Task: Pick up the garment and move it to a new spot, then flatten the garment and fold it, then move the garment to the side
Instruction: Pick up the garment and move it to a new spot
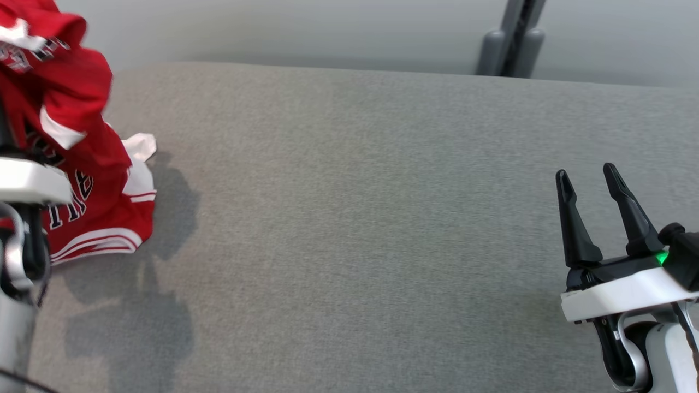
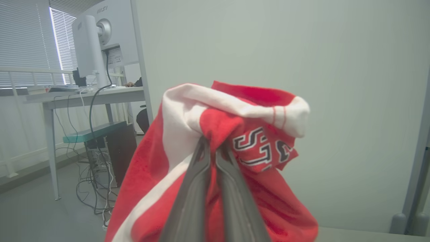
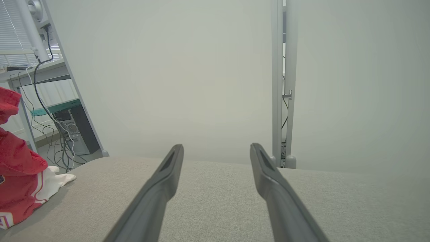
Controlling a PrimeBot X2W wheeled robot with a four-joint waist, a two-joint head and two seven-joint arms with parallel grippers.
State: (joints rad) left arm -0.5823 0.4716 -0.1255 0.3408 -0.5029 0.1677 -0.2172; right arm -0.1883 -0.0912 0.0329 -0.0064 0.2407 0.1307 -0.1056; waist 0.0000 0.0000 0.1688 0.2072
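The right gripper (image 1: 587, 176) hovers at the near right over the grey cloth-covered table (image 1: 349, 229), its 2 fingers wide apart and empty. At the left, the left gripper (image 2: 212, 144) pinches a bunch of the red-and-white jersey (image 1: 104, 215), whose hem seemingly trails on the table. Beyond stands a pale wall (image 1: 300, 27).

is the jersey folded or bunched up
Bunched up: the jersey hangs crumpled from the left gripper, lower part resting on the grey surface.
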